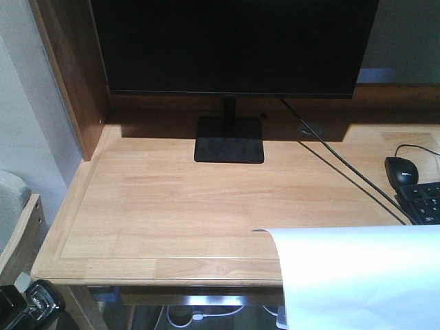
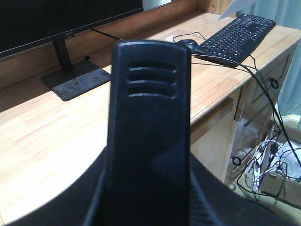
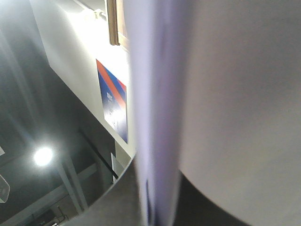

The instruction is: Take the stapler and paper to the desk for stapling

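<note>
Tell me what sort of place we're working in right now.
Probably an office or study workstation: a light natural-wood desk carries a black flat-screen monitor on a stand, a black computer keyboard and a black mouse, with tangled cables beside it.

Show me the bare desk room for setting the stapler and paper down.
The widest bare patch is the desk front and left, bordered by the monitor stand behind, the cable on the right and the front edge. The stapler should fit there. The right side is crowded: mouse, keyboard, and the paper over the front right corner.
</note>
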{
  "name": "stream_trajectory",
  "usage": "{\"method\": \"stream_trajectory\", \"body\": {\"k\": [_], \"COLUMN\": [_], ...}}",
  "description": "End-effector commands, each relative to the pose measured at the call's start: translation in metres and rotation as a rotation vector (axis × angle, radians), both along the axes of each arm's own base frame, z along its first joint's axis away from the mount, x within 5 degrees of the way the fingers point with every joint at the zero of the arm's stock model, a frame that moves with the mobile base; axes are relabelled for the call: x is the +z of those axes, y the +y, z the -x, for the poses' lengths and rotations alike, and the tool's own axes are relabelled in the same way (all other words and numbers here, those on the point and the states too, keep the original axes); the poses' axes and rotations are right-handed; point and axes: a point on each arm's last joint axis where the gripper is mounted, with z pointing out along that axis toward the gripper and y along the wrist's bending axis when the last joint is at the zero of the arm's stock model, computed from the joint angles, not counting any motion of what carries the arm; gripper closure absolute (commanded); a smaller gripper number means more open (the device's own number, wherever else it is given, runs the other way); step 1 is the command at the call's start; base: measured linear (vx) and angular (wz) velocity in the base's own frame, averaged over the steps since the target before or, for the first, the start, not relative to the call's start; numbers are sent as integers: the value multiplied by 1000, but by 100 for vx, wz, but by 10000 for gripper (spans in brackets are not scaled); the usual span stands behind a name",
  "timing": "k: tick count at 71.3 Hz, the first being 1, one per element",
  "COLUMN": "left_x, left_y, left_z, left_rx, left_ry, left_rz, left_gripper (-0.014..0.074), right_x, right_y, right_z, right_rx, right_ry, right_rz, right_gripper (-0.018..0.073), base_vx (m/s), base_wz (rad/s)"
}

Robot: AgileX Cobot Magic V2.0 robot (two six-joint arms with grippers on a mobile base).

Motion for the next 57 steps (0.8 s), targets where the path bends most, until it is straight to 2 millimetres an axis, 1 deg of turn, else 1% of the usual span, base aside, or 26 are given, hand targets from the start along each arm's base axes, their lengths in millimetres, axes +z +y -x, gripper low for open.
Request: {"method": "stream_trajectory", "body": {"k": [1, 41, 57], "left_x": [18, 19, 24], "left_y": [0, 1, 1], "left_z": [-2, -3, -4], "left_rx": [25, 32, 46], "left_ry": [-72, -86, -103], "left_rz": [97, 99, 160], "left_gripper": [603, 603, 603], "right_x": [1, 1, 1], "right_y": [1, 1, 1], "right_z": [1, 1, 1], "right_rx": [14, 14, 14], "right_ry": [-25, -25, -25], "right_rz": [-4, -4, -4], "right_gripper": [562, 562, 562], "base_vx": [0, 0, 0], "base_wz": [0, 0, 0]}}
